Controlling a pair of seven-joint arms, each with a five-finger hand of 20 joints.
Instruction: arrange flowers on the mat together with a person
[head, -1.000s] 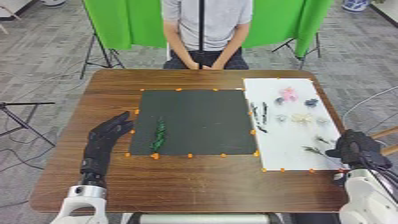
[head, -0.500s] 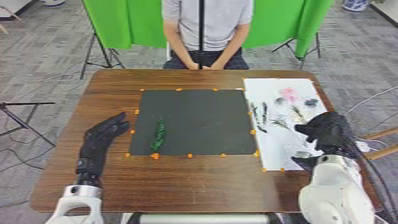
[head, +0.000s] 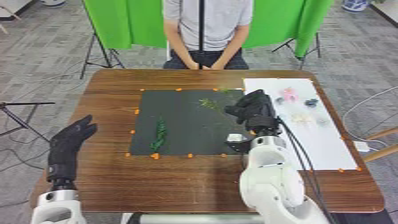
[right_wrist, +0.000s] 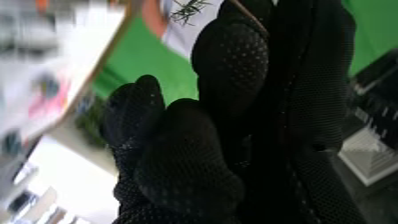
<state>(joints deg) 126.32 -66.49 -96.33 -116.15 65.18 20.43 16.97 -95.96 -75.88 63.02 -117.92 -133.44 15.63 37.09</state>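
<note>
Head view first, and here's the right hand (head: 255, 107) over the right part of the dark mat (head: 200, 122), closed on a leafy sprig (head: 210, 104)! Its thin green leaves reach out over the mat, on the left side of the hand. There's a bit more green by the mat's far edge; whether it belongs to the same stem, I can't tell. Another green sprig (head: 160, 135) lies on the left part of the mat, well apart from the hand. Over on the white sheet (head: 333, 155), to the right, we've got a pink flower (head: 289, 94) near the far end, dark blooms (head: 311, 102) near it, and pale blooms (head: 303, 118) nearer the robot. And the left hand (head: 69, 140)? It's at the left side of the brown table (head: 178, 182), fingers out straight and relaxed, gripping no stem, apart from the mat.

Now the right wrist view: the black glove fills out close up, and there's the slim brown stem, held against the gloved fingers (right_wrist: 229, 55), with its narrow green leaves beyond them. The pink flower is a blur on the white sheet.
</note>
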